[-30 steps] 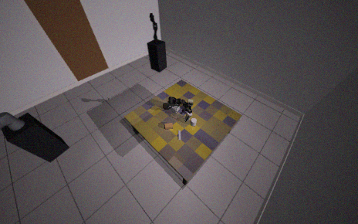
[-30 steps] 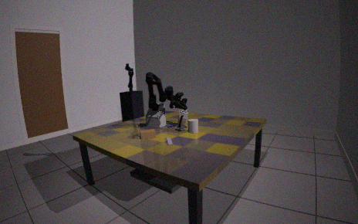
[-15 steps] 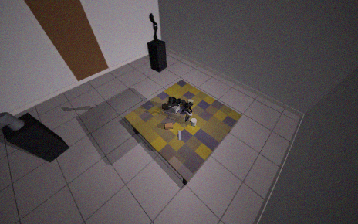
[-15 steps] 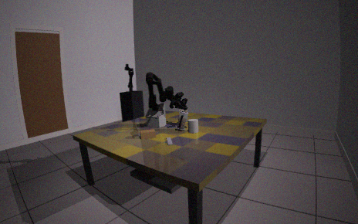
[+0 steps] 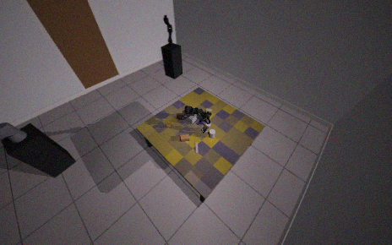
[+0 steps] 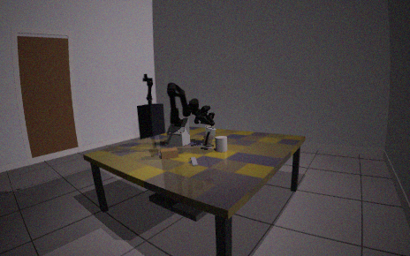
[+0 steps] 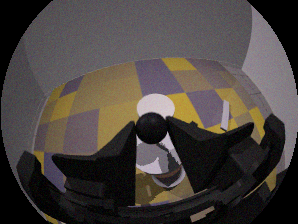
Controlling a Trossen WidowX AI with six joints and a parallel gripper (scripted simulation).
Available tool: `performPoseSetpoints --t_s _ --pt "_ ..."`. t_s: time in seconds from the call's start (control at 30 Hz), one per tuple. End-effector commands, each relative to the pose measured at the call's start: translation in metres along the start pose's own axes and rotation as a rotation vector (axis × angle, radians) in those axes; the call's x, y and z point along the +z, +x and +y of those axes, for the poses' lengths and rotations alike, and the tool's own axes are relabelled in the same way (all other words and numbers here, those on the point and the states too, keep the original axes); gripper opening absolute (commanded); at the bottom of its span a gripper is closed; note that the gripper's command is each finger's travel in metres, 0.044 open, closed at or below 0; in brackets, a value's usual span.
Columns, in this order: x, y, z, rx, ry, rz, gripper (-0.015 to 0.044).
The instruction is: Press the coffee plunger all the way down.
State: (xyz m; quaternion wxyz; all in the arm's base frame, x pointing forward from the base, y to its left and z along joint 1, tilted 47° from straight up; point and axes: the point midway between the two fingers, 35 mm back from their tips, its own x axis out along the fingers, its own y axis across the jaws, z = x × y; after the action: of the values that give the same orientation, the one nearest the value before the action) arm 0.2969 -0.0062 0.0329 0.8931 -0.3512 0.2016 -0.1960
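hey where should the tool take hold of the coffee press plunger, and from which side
Grip the round black knob topping the plunger, coming from the arm base's side, close to level: the coffee press stands upright, so the knob is its highest, most exposed part. The tool is already shut on that knob, a finger on either side.
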Motion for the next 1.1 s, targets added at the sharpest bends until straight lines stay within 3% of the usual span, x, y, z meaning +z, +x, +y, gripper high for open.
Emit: performPoseSetpoints --t_s 0.0,0.07,0.47,0.83,1.07 --pt "0.000 0.000 0.000 0.000 -0.001 0.001 0.0123" --pt "0.000 0.000 0.000 0.000 -0.001 0.001 0.0123" --pt "0.000 0.000 0.000 0.000 -0.001 0.001 0.0438" --pt "0.029 -0.004 0.010 0.040 -0.045 -0.076 0.0440" --pt "0.041 -0.025 0.005 0.045 -0.023 -0.025 0.0440"
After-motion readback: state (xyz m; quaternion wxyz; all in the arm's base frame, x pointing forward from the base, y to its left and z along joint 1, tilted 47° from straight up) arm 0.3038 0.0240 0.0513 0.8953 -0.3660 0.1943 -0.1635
